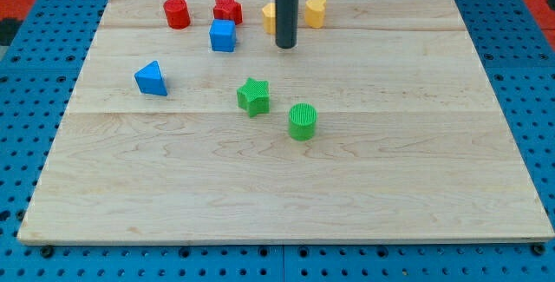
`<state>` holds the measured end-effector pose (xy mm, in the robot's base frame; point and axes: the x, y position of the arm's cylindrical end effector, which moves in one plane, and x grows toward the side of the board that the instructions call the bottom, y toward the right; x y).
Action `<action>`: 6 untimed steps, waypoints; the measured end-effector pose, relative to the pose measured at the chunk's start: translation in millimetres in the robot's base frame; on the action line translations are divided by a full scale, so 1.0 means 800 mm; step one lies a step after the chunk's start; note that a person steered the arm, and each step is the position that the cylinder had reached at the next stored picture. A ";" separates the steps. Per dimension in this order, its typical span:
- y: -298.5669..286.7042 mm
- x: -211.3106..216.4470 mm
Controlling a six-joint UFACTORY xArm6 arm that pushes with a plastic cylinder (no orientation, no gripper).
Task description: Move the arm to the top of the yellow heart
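The yellow heart [315, 10] lies near the board's top edge, right of centre. My tip [286, 46] rests on the board just below and left of it, a short gap apart. The dark rod hides most of a second yellow block [269, 16], whose shape I cannot make out, to the heart's left.
A red cylinder [177, 13] and a red star [228, 9] lie along the top edge at left. A blue cube [223, 36] sits below the star. A blue triangle [152, 78] is at mid-left. A green star [253, 96] and a green cylinder [303, 121] are near the centre of the wooden board [416, 186].
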<state>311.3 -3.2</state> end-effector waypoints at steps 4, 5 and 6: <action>-0.017 -0.032; 0.107 -0.022; 0.185 -0.077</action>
